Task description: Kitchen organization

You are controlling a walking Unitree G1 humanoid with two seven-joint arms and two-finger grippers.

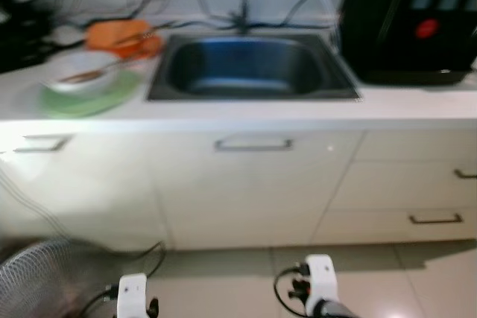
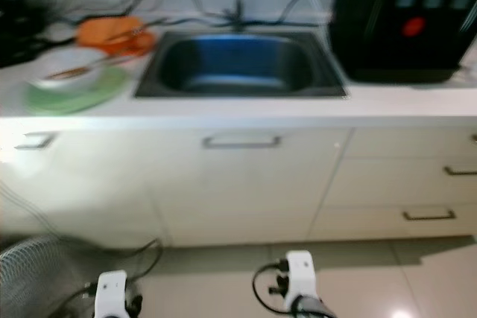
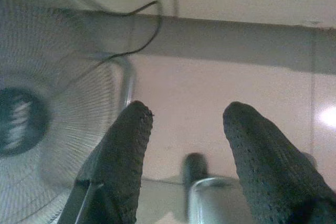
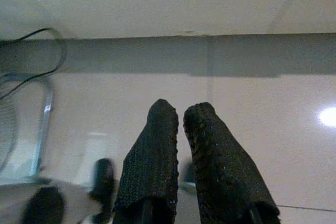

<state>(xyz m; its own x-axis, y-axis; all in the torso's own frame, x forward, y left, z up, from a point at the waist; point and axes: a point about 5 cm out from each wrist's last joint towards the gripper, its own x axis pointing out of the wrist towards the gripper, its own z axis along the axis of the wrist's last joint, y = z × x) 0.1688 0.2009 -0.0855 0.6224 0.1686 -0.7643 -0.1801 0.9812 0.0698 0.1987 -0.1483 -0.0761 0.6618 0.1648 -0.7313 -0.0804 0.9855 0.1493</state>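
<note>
A steel sink [image 1: 252, 66] is set into the white counter [image 1: 223, 113] straight ahead. Left of it a white bowl [image 1: 83, 72] with a utensil rests on a green plate [image 1: 91, 96], and an orange dish [image 1: 123, 36] lies behind them. Both arms hang low near the floor, their white wrists at the bottom edge of the head views. In the left wrist view the left gripper [image 3: 186, 124] is open over the tiled floor beside a fan. In the right wrist view the right gripper [image 4: 181, 116] is shut, nothing between its fingers.
A black appliance [image 1: 414, 20] stands on the counter right of the sink. White cabinet doors and drawers with metal handles [image 1: 253, 144] face me. A wire-caged floor fan [image 1: 33, 281] with a loose cable sits at the lower left on the tiled floor.
</note>
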